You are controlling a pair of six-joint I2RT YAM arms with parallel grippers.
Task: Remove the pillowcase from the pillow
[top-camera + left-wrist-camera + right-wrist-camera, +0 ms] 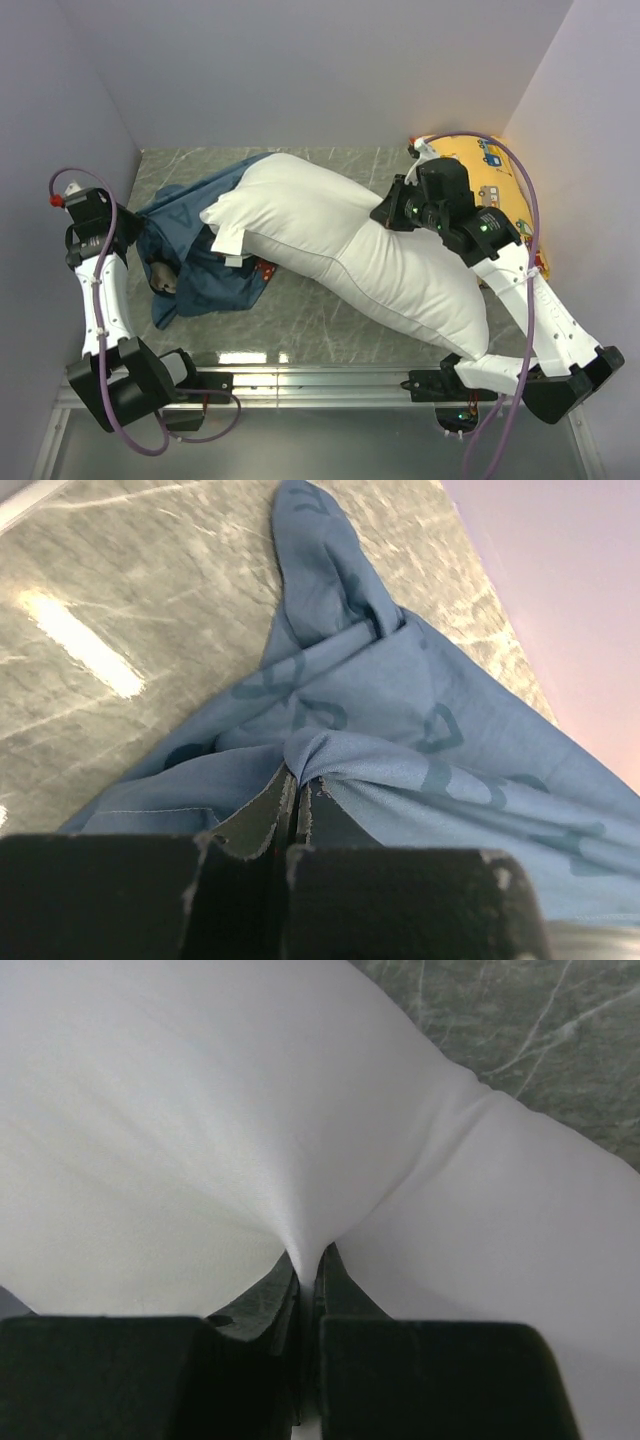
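Note:
The plump white pillow (350,250) lies diagonally across the table, almost wholly out of the blue pillowcase (200,260), which is bunched at the left around the pillow's far-left end. My left gripper (140,232) is shut on a fold of the pillowcase (420,740), seen close in the left wrist view, jaws (298,780) pinching the cloth. My right gripper (385,213) is shut on a pinch of the pillow's white cloth (250,1110) at its upper middle; its jaws (305,1260) show in the right wrist view.
A yellow car-print pillow (495,175) leans at the back right behind my right arm. Grey walls stand on three sides. A metal rail (320,380) runs along the near edge. The marble tabletop (300,310) shows in front of the pillow.

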